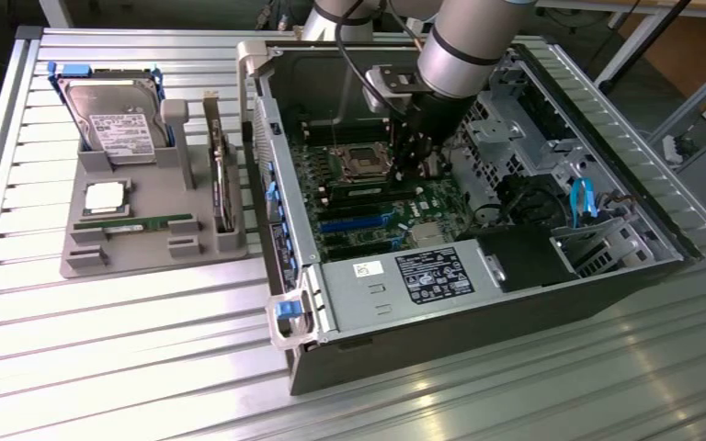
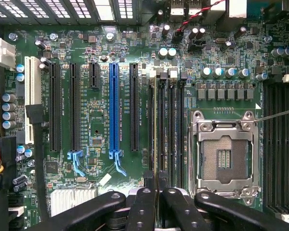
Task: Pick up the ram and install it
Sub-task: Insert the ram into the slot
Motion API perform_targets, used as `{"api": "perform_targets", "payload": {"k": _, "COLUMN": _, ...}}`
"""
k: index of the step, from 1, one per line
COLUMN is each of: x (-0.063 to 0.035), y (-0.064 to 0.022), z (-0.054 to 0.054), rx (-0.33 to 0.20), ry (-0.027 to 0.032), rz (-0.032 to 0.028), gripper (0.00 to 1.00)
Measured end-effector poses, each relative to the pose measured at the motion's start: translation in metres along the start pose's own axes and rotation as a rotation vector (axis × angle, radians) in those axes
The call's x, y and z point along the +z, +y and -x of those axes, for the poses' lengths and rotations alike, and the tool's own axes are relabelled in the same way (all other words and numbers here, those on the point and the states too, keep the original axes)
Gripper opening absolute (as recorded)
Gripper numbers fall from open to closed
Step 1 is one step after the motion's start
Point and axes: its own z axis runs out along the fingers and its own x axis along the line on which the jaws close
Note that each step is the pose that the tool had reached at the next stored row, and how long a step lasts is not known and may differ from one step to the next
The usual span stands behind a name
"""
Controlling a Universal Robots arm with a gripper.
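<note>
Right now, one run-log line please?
black hand shut | above black motherboard memory slots | slim green ram stick lying in grey plastic tray

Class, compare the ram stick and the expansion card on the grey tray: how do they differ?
The ram is green and slim; the expansion card is dark and bigger. The ram runs across the grey tray; the expansion card stands on edge along its side. Both sit in that tray.
</note>
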Motion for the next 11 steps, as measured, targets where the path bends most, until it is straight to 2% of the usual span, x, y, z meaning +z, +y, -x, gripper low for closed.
{"api": "perform_targets", "payload": {"k": 11, "x": 0.0011, "y": -0.0006, "z": 0.0000, "rx": 0.000, "ry": 0.0001, "rz": 0.0000, "gripper": 0.11}}
